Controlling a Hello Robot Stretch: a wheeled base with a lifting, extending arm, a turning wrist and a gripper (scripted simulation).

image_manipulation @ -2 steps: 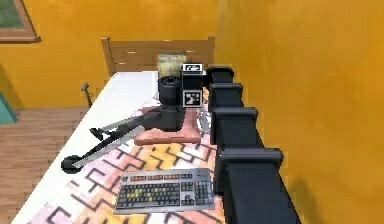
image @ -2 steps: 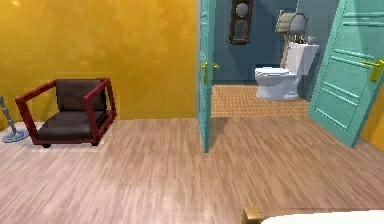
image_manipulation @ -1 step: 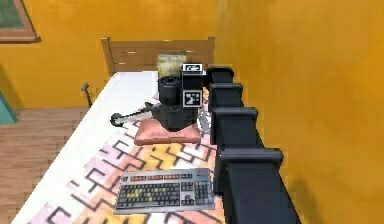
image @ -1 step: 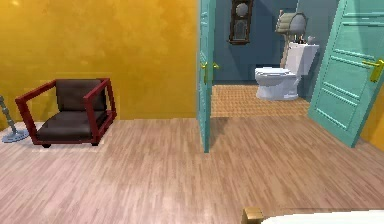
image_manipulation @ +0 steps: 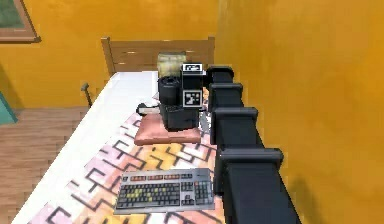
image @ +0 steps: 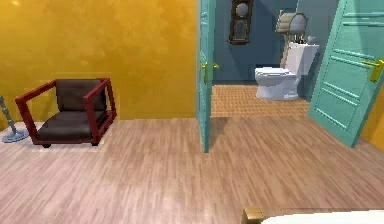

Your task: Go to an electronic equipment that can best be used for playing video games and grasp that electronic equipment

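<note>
Gripper (image_manipulation: 176, 106) hung over the bed (image_manipulation: 100, 130), by a pink cushion (image_manipulation: 158, 134); its grip and load could not be told; a keyboard (image_manipulation: 165, 190) lay on the bed's near end; forward, an armchair (image: 72, 112) and a toilet (image: 276, 80).

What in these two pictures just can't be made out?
Arm side view: whether the end effector holds anything; a pink cushion lies behind it on the bed.
Arm side view: the tan thing at the headboard, partly hidden by the end effector.
Forward view: the stand by the armchair, cut off by the left edge.
</note>
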